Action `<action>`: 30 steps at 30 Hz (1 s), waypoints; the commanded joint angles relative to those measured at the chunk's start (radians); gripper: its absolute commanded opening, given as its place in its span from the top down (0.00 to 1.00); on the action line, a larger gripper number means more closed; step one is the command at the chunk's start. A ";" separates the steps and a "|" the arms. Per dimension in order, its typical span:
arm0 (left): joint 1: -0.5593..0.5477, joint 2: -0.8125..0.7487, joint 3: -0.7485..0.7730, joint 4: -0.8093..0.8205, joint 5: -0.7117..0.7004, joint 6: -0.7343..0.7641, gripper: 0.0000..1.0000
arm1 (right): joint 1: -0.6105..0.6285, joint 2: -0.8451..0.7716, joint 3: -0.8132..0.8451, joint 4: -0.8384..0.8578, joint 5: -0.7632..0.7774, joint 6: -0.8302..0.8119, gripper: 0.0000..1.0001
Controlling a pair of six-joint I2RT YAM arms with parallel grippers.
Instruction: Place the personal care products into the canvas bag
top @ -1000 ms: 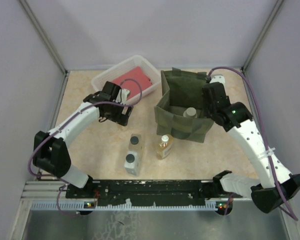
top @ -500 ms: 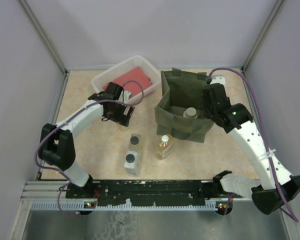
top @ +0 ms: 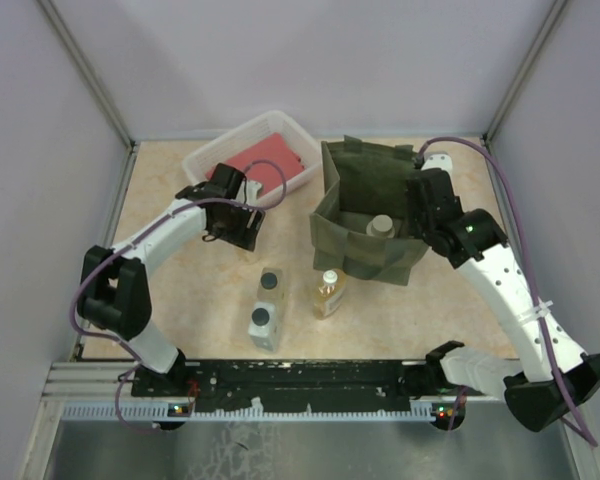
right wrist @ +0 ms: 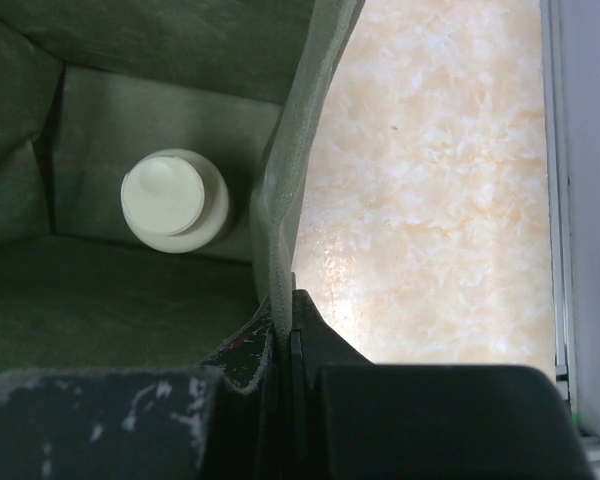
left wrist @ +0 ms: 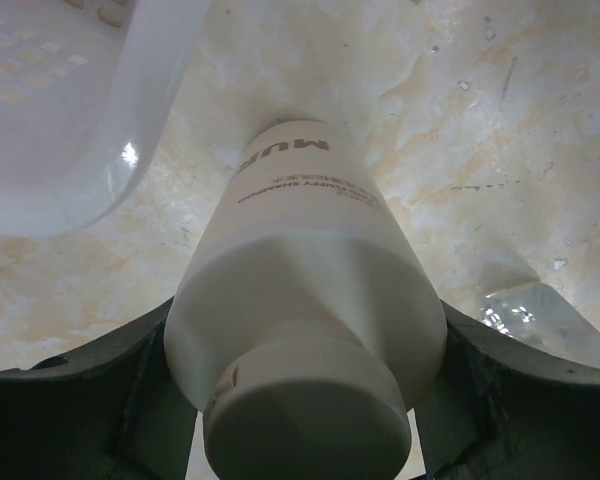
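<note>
Standing on the table beside the basket, a cream bottle [left wrist: 300, 300] has its wide cap toward the camera, and my left gripper [left wrist: 305, 400] [top: 242, 228] is shut on its body, a finger on each side. My right gripper [right wrist: 292, 330] [top: 420, 200] is shut on the right wall of the olive canvas bag [right wrist: 300, 170] [top: 365, 250], holding it up. Another cream bottle [right wrist: 172, 200] [top: 380, 226] stands inside the bag. On the table in front of it stand two grey bottles [top: 270, 285] [top: 263, 325] and an amber bottle [top: 328, 293].
A white plastic basket [top: 205, 158] [left wrist: 70, 120] holding a red cloth [top: 265, 160] sits at the back left, right next to my left gripper. Grey walls enclose the table on three sides.
My left arm drew its elbow in and the gripper settled by the basket, its jaws closing onto the cream bottle. The right arm and the bag have stayed put.
</note>
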 commanded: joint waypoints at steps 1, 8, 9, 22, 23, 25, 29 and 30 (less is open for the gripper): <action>-0.002 -0.083 0.053 0.041 0.124 -0.025 1.00 | -0.002 -0.030 -0.008 0.005 0.017 0.004 1.00; -0.001 -0.210 0.224 0.048 0.295 -0.087 1.00 | -0.002 -0.033 -0.016 0.008 0.018 0.012 1.00; -0.001 -0.235 0.245 0.062 0.325 -0.099 1.00 | -0.002 -0.033 -0.018 0.008 0.016 0.014 1.00; -0.007 -0.278 0.574 0.201 0.651 -0.283 1.00 | -0.002 -0.043 -0.056 0.017 0.001 0.036 1.00; -0.011 -0.275 0.572 0.223 0.676 -0.292 1.00 | -0.002 -0.042 -0.058 0.017 0.002 0.036 1.00; -0.027 -0.263 0.572 0.256 0.684 -0.300 1.00 | -0.002 -0.037 -0.059 0.015 0.005 0.035 1.00; -0.077 -0.232 0.579 0.277 0.666 -0.283 1.00 | -0.002 -0.031 -0.055 0.015 0.009 0.035 1.00; -0.097 -0.221 0.586 0.278 0.653 -0.275 1.00 | -0.002 -0.030 -0.054 0.015 0.007 0.035 1.00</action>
